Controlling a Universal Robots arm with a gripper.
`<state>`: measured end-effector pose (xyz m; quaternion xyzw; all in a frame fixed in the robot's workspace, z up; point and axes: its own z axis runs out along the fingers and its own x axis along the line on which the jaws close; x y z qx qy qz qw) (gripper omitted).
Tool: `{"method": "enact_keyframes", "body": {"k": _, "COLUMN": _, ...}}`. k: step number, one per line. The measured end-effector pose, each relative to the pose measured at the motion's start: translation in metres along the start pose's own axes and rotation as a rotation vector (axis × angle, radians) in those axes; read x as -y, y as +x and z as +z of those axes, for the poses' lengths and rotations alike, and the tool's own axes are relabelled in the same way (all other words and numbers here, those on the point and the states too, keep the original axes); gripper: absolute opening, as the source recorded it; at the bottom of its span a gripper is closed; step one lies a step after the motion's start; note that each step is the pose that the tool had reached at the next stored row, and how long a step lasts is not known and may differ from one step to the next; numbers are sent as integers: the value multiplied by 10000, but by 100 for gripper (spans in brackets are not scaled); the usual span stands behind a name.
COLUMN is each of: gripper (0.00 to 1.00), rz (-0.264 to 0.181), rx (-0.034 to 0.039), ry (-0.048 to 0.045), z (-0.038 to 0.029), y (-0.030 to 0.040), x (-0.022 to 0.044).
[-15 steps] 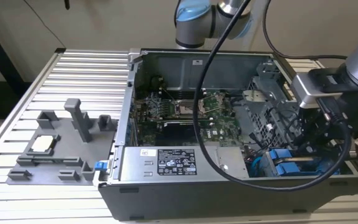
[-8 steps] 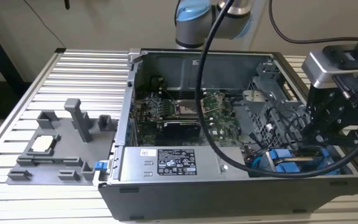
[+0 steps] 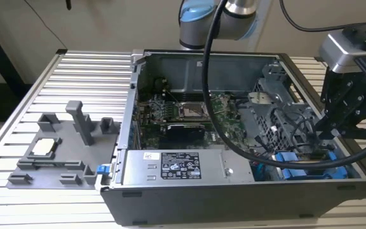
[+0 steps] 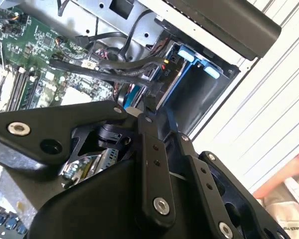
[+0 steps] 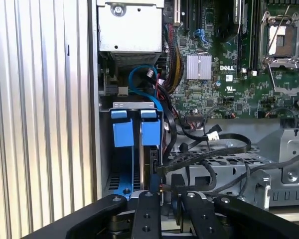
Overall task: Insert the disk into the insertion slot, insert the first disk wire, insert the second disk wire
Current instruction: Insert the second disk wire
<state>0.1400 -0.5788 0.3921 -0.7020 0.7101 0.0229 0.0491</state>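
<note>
Leftmost, outside the computer case (image 3: 234,200) on the ribbed aluminium desk (image 3: 87,67), lies a matte grey parts tray (image 3: 55,152) with upright posts and blocky holders. Inside the case, toward its left wall, sit the green motherboard (image 3: 183,112), dense with small components, and nearer the front edge a plain sheet-metal power supply (image 3: 179,167) with a white label. At the case's right front corner is the insertion slot (image 5: 134,105), a folded steel cage, and the disk (image 5: 150,132) stands in it edge-on, its glossy bright blue plastic carrier tab showing beside a second blue tab. So the first step looks done, and I judge the work to be at the wire stage: a black plug (image 5: 155,169) sits against the disk's end, though whether it is fully home is hard to say. Black rubbery wires (image 5: 214,144) loop loosely over the cage just inside the case's right wall. The black, bolted metal hand (image 5: 165,195) hovers right over that plug at the case's right front corner; whether it is clamped on a wire or only beside it I cannot tell. Seating a plug here, I judge, calls for squaring a small stiff connector to a narrow socket while limp cable tugs sideways.
</note>
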Motion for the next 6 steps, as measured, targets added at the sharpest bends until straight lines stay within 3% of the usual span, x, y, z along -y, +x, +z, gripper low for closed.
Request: {"method": "enact_keyframes", "body": {"k": 6, "gripper": 24, "rz": 0, "rx": -2, "ry": 0, "z": -4, "y": -1, "x": 0}}
